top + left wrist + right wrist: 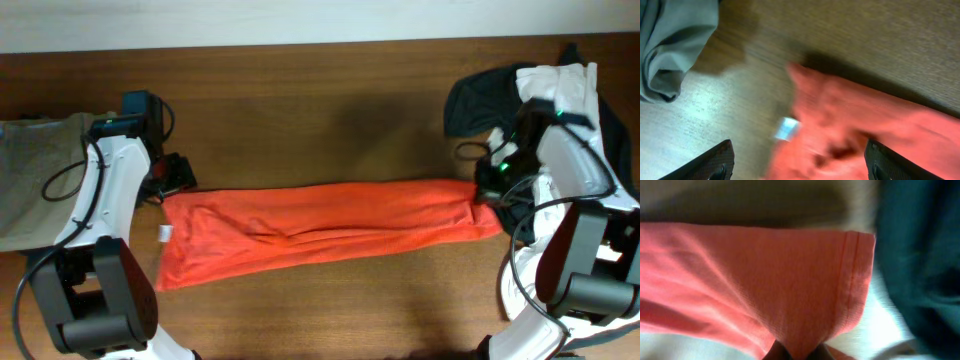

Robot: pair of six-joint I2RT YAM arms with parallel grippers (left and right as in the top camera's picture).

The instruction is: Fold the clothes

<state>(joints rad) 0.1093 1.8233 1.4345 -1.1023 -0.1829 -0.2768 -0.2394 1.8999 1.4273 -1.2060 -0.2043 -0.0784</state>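
The red-orange T-shirt [320, 225] lies stretched in a long folded band across the table, its lettering hidden. My right gripper [488, 190] is shut on the shirt's right end; in the right wrist view the hemmed cloth [790, 280] hangs pinched between the fingertips [799, 352]. My left gripper [172, 178] is open just above the shirt's left end, and its fingers [797, 162] straddle the blurred red cloth [855, 135] and a small white label [787, 128]. A black shirt [480, 100] and a white shirt [565, 85] lie at the back right.
A grey-green garment [35, 175] lies at the left edge, also shown in the left wrist view [675, 40]. The dark wooden table [320, 110] has a pale wall strip behind it. White cloth [520, 290] sits under the right arm's base.
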